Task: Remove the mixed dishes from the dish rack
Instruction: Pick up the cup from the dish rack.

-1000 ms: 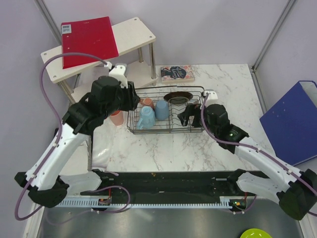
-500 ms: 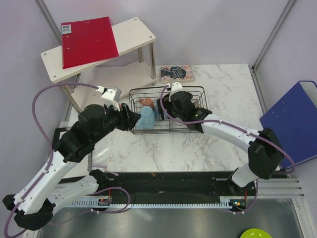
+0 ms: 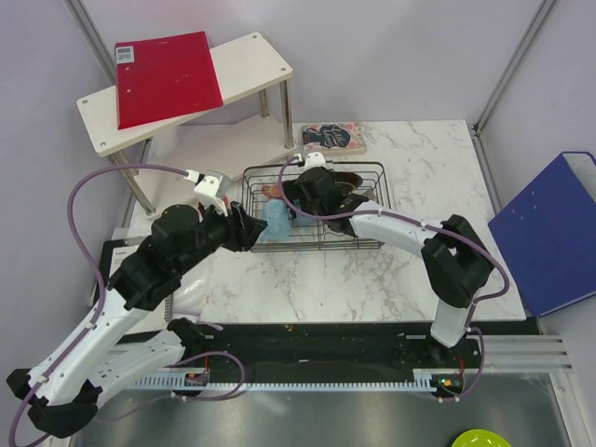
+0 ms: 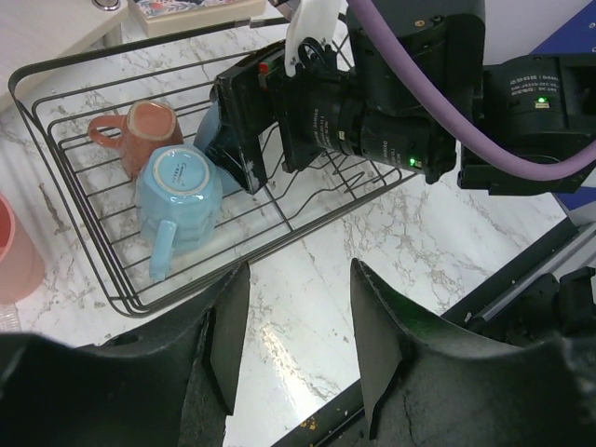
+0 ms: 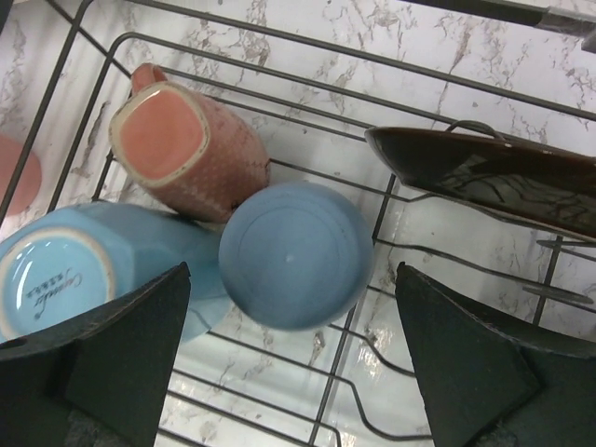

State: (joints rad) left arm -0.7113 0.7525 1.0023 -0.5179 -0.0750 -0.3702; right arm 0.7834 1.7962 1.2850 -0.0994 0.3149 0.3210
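Note:
The dark wire dish rack [image 3: 380, 200] stands mid-table. It holds an upturned blue cup [image 5: 296, 253], a light-blue mug [image 5: 84, 270] upside down, a salmon speckled cup [image 5: 186, 144] with a handle, and a dark red-brown plate [image 5: 494, 177]. My right gripper [image 5: 293, 363] hovers open over the rack, its fingers wide on either side of the blue cup, touching nothing. My left gripper [image 4: 293, 345] is open and empty over the marble just in front of the rack [image 4: 56, 130], near the light-blue mug [image 4: 182, 191]. A salmon-pink tumbler [image 4: 11, 251] stands on the table left of the rack.
A white two-tier shelf [image 3: 251, 56] with a red folder [image 3: 168, 74] stands at the back left. A book [image 3: 332, 138] lies behind the rack. A blue binder [image 3: 549, 233] is at the right edge. A lime-green dish [image 3: 480, 438] is at the near right.
My right arm has swung left across the rack and now sits over the blue cup. My left arm has moved from the rack's back-left side to its front-left corner.

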